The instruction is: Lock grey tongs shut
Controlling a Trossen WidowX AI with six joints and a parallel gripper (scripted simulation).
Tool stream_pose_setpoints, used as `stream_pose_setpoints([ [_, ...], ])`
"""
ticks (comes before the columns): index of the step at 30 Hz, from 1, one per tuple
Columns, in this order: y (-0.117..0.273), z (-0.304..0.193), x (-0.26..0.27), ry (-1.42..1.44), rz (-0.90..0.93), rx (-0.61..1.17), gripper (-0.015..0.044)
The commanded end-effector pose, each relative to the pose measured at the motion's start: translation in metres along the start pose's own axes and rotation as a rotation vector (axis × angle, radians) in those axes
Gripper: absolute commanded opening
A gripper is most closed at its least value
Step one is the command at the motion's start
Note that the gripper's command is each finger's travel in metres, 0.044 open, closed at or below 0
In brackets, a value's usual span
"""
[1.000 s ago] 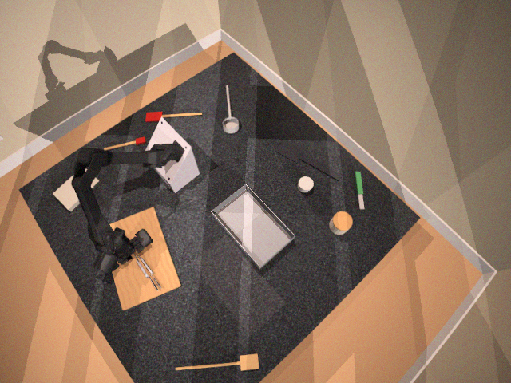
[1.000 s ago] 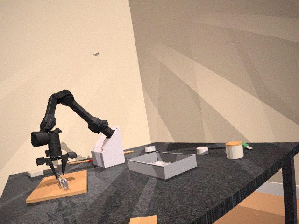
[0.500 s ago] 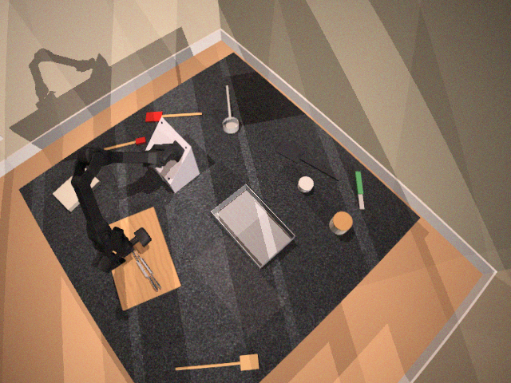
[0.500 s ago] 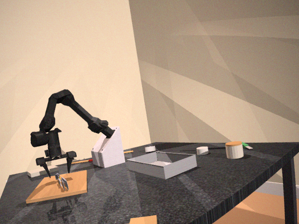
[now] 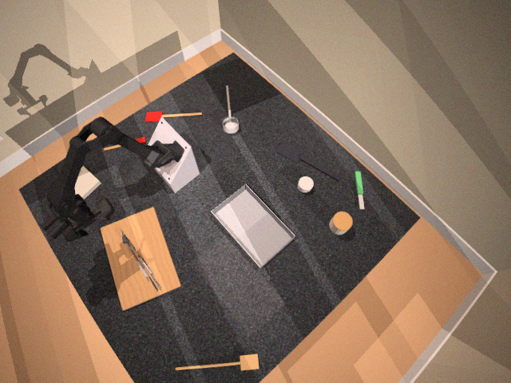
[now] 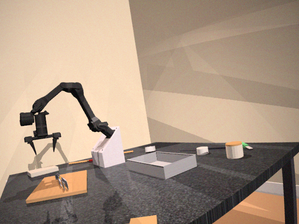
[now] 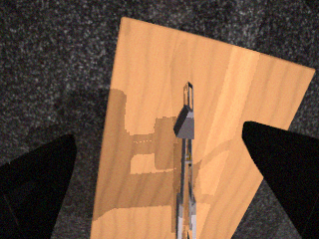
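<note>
The grey tongs (image 5: 124, 238) (image 6: 57, 178) (image 7: 186, 124) lie lengthwise on the wooden board (image 5: 160, 247) (image 6: 79, 180) (image 7: 140, 65). Their two arms are close together and nearly parallel, with a narrow gap between them. The lock inside the hinge cannot be seen. My gripper (image 6: 45, 152) (image 7: 160, 135) is open and empty, with its fingers wide apart. It hangs pointing down, well above the table near the hinge end, and does not touch the tongs. The roasting tin (image 5: 268, 232) (image 6: 147, 170) is empty and stands to the right of the board.
A pale block (image 5: 87, 185) (image 6: 43, 171) lies behind the board. The white arm base (image 5: 185, 173) (image 6: 112, 154) stands between block and tin. A lidded jar (image 5: 341, 223) (image 6: 234, 150) and white tub (image 5: 305, 183) (image 6: 202, 150) stand beyond the tin. A wooden turner (image 5: 249, 361) lies at the front.
</note>
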State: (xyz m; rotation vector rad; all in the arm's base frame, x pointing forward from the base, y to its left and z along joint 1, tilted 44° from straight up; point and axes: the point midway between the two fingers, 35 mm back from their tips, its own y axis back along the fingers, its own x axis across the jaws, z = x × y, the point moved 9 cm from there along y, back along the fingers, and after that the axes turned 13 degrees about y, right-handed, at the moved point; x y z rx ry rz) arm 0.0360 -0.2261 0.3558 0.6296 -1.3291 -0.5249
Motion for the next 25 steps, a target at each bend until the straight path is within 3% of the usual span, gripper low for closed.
stream_pose_setpoints([
  [1, 0.009, 0.007, -0.004, 0.014, -0.006, 0.009, 0.0440],
  [9, 0.054, 0.005, -0.005, 0.004, -0.003, 0.004, 0.0440],
  [25, 0.054, 0.005, -0.005, 0.004, -0.003, 0.004, 0.0440],
])
